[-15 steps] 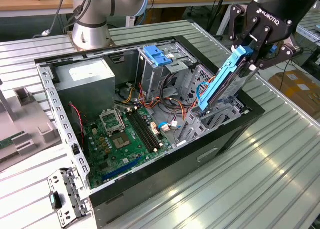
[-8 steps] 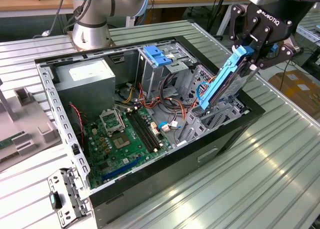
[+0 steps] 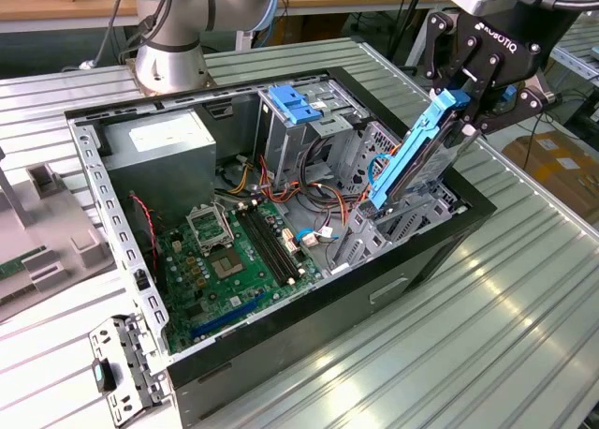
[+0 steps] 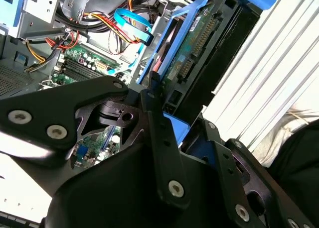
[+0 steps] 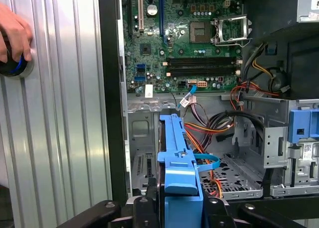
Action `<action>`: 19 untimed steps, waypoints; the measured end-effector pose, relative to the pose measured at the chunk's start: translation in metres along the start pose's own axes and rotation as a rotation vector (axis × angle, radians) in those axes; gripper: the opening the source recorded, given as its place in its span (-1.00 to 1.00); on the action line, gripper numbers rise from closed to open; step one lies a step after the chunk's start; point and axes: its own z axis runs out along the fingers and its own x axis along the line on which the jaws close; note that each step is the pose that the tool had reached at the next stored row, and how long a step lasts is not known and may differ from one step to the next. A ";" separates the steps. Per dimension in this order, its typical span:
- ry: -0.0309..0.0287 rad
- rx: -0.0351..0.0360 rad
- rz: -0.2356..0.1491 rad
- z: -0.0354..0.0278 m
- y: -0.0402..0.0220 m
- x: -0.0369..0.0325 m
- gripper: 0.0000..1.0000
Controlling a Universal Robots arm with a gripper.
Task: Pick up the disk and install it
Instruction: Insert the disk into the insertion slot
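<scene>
The disk (image 3: 412, 153) is a flat drive with blue plastic side rails. It hangs steeply tilted over the open computer case (image 3: 281, 354), at the exterior view's right. My gripper (image 3: 471, 118) is shut on its upper end. The disk's lower end sits at the metal drive bay (image 3: 402, 228) in the case's corner. In the second wrist view the disk (image 4: 199, 49) shows its green circuit side and connector beyond the black fingers (image 4: 154, 108). In the first wrist view the blue rail of the disk (image 5: 177, 158) rises from my gripper (image 5: 179, 203) toward the bay floor (image 5: 234, 178).
Inside the case lie a green motherboard (image 3: 225, 260), a grey power-supply box (image 3: 159, 148), a metal cage with a blue top (image 3: 299, 106) and loose coloured cables (image 3: 328, 199). The arm's base (image 3: 168, 45) stands behind the case. A hand (image 5: 12, 39) rests on the ribbed table.
</scene>
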 end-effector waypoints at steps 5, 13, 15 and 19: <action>-0.0005 0.0000 0.000 0.0017 0.0002 0.0001 -0.26; -0.0023 -0.0001 0.000 0.0056 0.0005 0.0002 -0.26; -0.0033 -0.0001 0.000 0.0071 0.0007 0.0001 -0.26; -0.0040 -0.0002 0.000 0.0109 0.0011 0.0003 -0.26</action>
